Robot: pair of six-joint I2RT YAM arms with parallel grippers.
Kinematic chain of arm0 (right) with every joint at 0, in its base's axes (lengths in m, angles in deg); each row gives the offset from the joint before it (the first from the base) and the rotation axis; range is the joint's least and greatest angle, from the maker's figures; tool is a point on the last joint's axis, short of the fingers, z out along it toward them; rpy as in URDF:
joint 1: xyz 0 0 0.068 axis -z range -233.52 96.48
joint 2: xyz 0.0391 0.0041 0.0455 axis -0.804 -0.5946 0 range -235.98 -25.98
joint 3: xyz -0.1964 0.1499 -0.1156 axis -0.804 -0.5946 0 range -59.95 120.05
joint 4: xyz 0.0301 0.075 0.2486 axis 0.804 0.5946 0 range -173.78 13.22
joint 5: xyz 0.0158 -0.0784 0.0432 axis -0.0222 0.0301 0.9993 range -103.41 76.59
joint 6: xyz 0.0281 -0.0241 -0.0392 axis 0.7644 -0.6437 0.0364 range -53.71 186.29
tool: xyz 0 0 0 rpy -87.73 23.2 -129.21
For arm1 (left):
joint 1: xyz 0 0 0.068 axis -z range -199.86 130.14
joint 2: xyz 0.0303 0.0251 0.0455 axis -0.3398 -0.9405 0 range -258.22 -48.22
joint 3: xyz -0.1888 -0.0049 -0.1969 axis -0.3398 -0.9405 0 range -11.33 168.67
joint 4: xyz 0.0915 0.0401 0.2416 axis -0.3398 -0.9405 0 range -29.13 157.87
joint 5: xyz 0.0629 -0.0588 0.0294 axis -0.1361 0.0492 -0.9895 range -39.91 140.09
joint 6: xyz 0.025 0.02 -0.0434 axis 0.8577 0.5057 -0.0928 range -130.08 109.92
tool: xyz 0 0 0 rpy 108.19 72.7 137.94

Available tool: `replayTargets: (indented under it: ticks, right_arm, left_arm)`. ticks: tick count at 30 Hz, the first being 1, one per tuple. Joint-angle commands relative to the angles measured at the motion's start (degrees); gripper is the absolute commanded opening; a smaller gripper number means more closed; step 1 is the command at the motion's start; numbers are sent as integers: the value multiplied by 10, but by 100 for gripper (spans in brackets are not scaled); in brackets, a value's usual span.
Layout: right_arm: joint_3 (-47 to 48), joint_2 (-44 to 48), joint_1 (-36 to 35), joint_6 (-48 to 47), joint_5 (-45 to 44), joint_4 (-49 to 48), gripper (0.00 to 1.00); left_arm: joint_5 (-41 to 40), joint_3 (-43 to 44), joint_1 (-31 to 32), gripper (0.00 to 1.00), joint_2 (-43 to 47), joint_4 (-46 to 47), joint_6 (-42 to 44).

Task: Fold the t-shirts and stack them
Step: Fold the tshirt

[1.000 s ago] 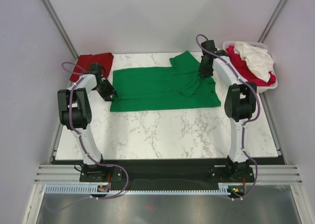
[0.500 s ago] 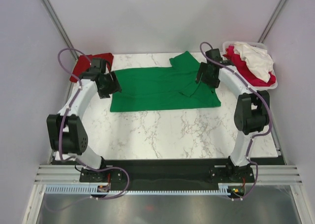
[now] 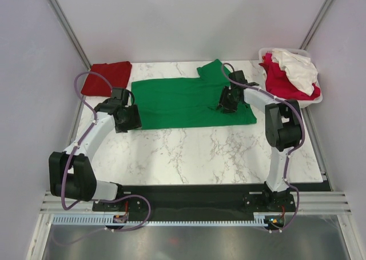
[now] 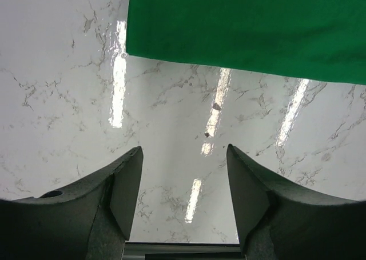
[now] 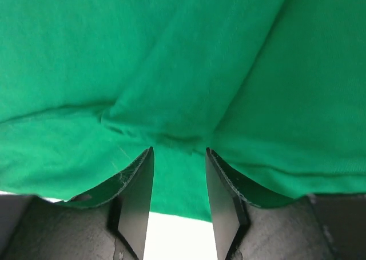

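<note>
Top view: right tool (image 3: pixel 229 100) has its tips hidden under its own wrist, which also covers part of the green shirt (image 3: pixel 183 103) by the sleeve. Left tool (image 3: pixel 127 118) tips are hidden the same way.

Basket (image 3: pixel 316 99): rim mostly buried under a white shirt (image 3: pixel 294 66) and a crimson shirt (image 3: pixel 280 80). The number of garments can't be told (two colours show).

Left wrist view: green shirt cut off at the top and right edges.

Right wrist view: green cloth runs off three edges. It is unclear whether the tips touch it.
</note>
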Motion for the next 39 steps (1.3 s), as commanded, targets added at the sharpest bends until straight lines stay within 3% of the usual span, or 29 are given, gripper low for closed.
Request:
replayTargets:
  ticks: [1, 8, 12, 17, 21, 23, 24, 26, 27, 31, 34, 37, 39]
  right_arm:
    - [33, -18, 3, 9, 6, -26, 49]
    - [35, -36, 3, 10, 2, -25, 37]
    - [55, -35, 3, 7, -11, -15, 18]
    - [131, -44, -14, 1, -38, 27, 17]
    - [268, -102, -26, -1, -27, 64, 17]
    - [316, -145, -34, -10, -5, 75, 29]
    - [361, -159, -36, -14, 5, 79, 56]
    - [410, -188, -39, -28, 13, 89, 75]
    - [419, -190, -39, -34, 11, 89, 78]
    - [401, -133, -37, -64, -48, 100, 81]
    - [300, -44, -37, -67, -138, 93, 83]
    - [172, 29, -28, -47, -163, 67, 81]
    - [107, 49, -25, -45, -163, 56, 65]
  left_arm:
    - [-10, 10, 0, 67, -1, 22, 27]
    - [-6, 8, 0, 67, 0, 23, 27]
    - [-6, 8, 0, 67, 0, 23, 27]
    - [-5, 9, 0, 66, 1, 23, 28]
    - [-6, 8, 0, 66, 0, 23, 29]
    - [-7, 7, 0, 66, 0, 23, 28]
    - [-7, 7, 0, 66, -1, 23, 29]
    - [-8, 6, 0, 66, -2, 23, 29]
    - [-8, 5, 0, 66, -1, 22, 28]
    - [-6, 5, 3, 66, -4, 24, 27]
    - [-4, 5, 7, 66, -7, 24, 26]
    - [-3, 9, 8, 66, -10, 23, 26]
    - [-2, 11, 7, 66, -13, 24, 26]
